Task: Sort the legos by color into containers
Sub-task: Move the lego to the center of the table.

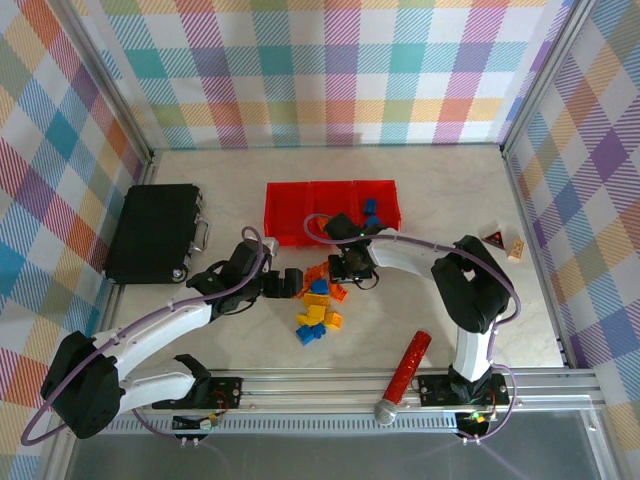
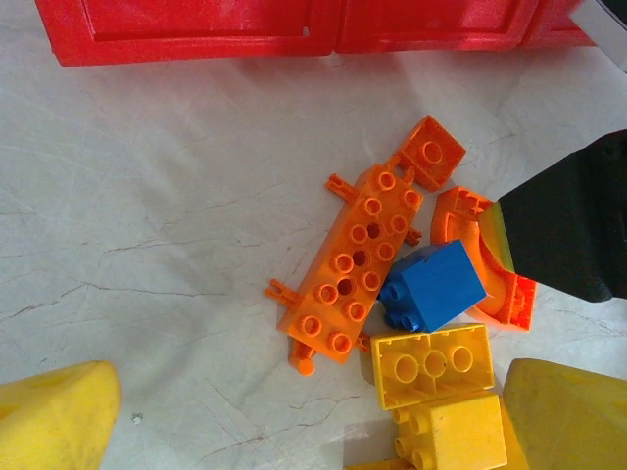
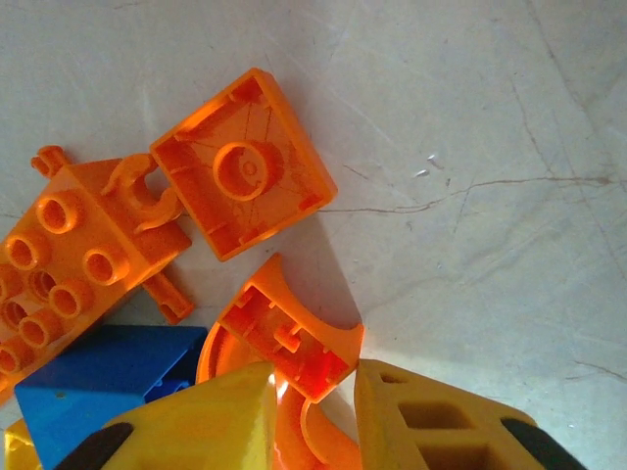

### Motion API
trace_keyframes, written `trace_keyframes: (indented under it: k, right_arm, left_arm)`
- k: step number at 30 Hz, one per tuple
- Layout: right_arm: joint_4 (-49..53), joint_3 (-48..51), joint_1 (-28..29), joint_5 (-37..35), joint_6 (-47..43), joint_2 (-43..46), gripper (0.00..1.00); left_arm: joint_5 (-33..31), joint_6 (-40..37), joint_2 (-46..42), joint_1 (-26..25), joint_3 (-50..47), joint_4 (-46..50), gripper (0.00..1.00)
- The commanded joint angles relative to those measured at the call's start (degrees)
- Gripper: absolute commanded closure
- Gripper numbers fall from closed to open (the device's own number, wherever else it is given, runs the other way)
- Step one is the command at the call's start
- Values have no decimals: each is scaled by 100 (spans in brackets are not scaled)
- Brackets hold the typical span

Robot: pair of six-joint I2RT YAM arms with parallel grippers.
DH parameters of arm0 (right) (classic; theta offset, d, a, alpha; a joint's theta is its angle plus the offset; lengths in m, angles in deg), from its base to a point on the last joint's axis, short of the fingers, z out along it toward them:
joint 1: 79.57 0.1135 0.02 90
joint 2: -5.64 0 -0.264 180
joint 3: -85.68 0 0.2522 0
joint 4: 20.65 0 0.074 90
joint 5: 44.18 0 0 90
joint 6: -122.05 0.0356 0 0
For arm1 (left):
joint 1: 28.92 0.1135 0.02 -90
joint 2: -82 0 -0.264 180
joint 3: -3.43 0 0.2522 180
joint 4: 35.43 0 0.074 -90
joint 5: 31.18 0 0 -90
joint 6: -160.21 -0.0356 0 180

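Top view: the legos (image 1: 318, 300) lie heaped on the counter (image 1: 450, 200) at six o'clock from the red bins (image 1: 285, 215), between the left hand (image 1: 287, 283) and the right hand (image 1: 352, 266).

Left wrist view: the left hand is spread wide over a long orange plate (image 2: 358, 262).

Right wrist view: the right hand is narrow around a curved orange piece (image 3: 289, 338); I cannot tell whether it grips. It should pinch squarely and lift straight, sparing the square orange brick (image 3: 243, 162) at eleven o'clock.
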Motion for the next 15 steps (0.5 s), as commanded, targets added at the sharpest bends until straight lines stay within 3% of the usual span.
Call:
trace_keyframes:
  k: [1,15]
  right_arm:
    - [134,-111,89,-109,-3,-171,74]
    - [490,-167,125,-734,-103,-64,77]
  left_arm:
    - [-89,75,-47,66,-71,-52,0]
    - [-176,89,-139,83,-122,-63,0]
